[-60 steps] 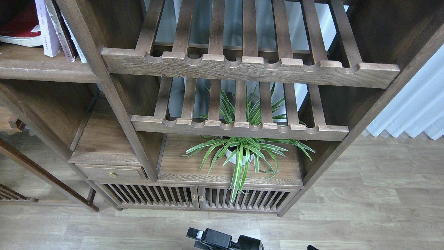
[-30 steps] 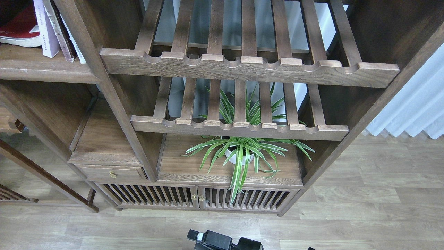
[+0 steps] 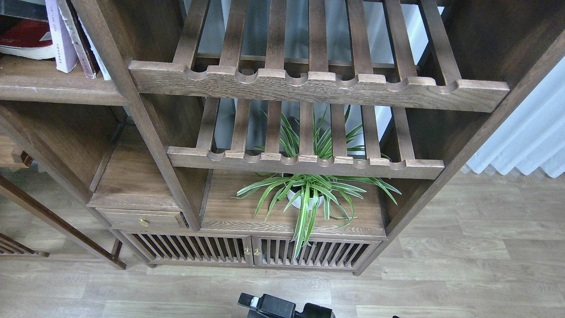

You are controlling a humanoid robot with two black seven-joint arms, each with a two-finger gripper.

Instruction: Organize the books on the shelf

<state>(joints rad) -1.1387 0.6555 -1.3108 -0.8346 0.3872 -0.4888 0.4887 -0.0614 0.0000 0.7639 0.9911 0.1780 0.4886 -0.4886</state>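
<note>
The shelf point(image 3: 53, 86) is the solid dark board at the upper left. On it the thick red book point(image 3: 24, 39) lies flat. The white-lilac book point(image 3: 61, 39) stands upright right of it. More thin books point(image 3: 81, 44) lean against the post. A dark grey band point(image 3: 22, 9) lies over the red book's top at the frame edge. I cannot tell whether it is the black-grey book. A black part of my body point(image 3: 282, 307) shows at the bottom edge, with no fingers to tell apart. It is part of my right gripper.
Two slatted racks with notched front rails point(image 3: 318, 86) point(image 3: 304, 162) fill the middle of the bookcase. A potted spider plant point(image 3: 309, 194) stands on the cabinet top below them. A small drawer point(image 3: 141, 219) and slatted doors point(image 3: 247, 251) sit lower. A white curtain point(image 3: 529, 141) hangs at the right over wood flooring.
A dark grey band has appeared over the top of the red book at the upper left corner. The view has shifted very slightly. Nothing else moved.
</note>
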